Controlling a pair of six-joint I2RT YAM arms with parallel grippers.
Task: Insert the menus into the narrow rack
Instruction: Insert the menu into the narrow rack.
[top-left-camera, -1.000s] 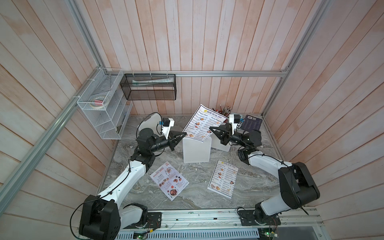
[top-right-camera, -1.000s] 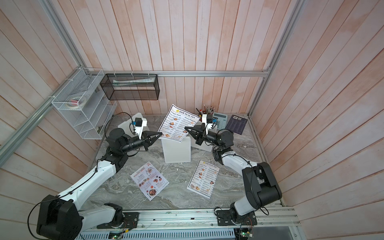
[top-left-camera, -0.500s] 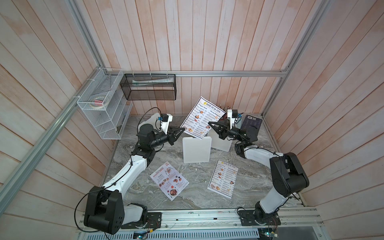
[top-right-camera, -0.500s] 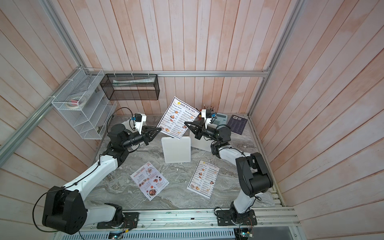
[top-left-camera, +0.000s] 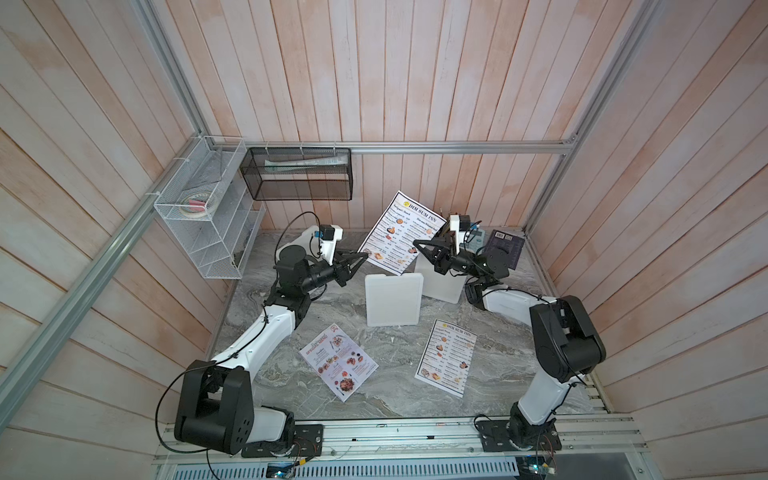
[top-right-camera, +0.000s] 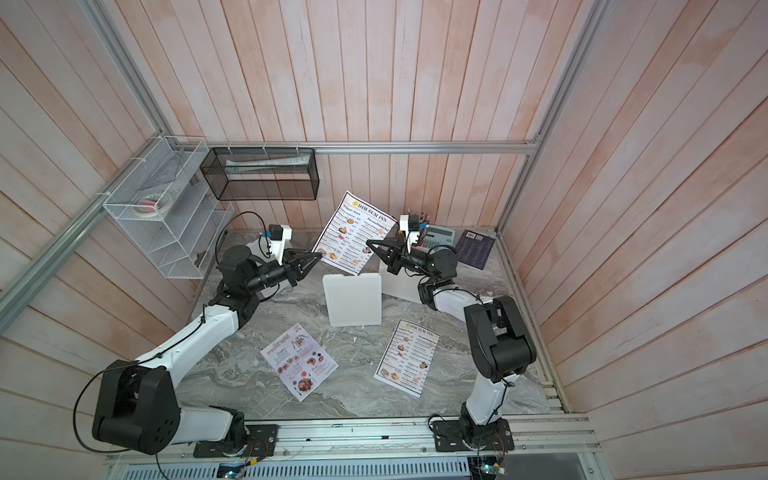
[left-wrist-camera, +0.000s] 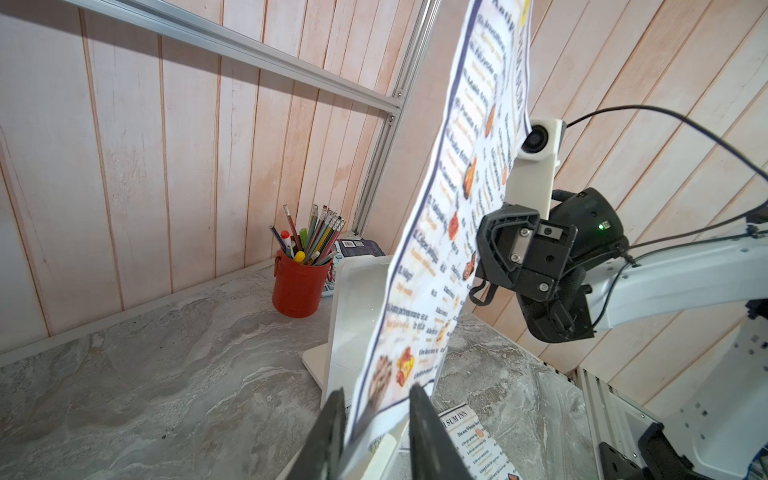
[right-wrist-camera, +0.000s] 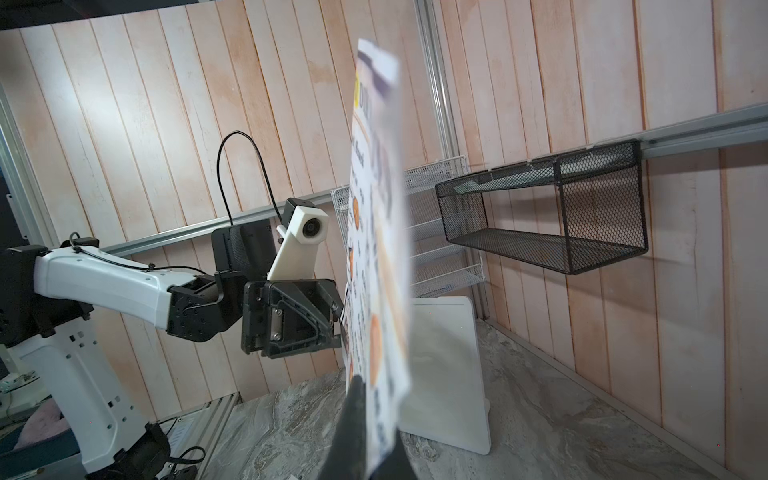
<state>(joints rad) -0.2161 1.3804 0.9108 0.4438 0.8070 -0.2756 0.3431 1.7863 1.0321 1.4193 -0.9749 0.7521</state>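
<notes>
A white, dark-bordered "DIM SUM INN" menu (top-left-camera: 399, 232) (top-right-camera: 353, 232) hangs tilted in the air above the white stands. My right gripper (top-left-camera: 417, 243) (right-wrist-camera: 372, 436) is shut on its right edge. My left gripper (top-left-camera: 361, 259) (left-wrist-camera: 376, 415) is open, its fingers a little apart on either side of the sheet's lower left corner (left-wrist-camera: 386, 386). A second "DIM SUM INN" menu (top-left-camera: 449, 357) and the colourful "Special Menu" (top-left-camera: 338, 361) lie flat on the marble table. The narrow black mesh rack (top-left-camera: 299, 174) (right-wrist-camera: 540, 216) hangs on the back wall, above and left of the held sheet.
Two white upright stands (top-left-camera: 392, 299) (top-left-camera: 440, 282) sit under the held sheet. A white wire shelf rack (top-left-camera: 203, 220) is fixed to the left wall. A red pencil cup (left-wrist-camera: 297, 286), a calculator (top-right-camera: 438, 237) and a dark purple booklet (top-right-camera: 476, 247) stand at the back right.
My left gripper has gone from shut on the sheet's corner to open around it. Both arms have carried the sheet toward the back wall. The right grip is unchanged.
</notes>
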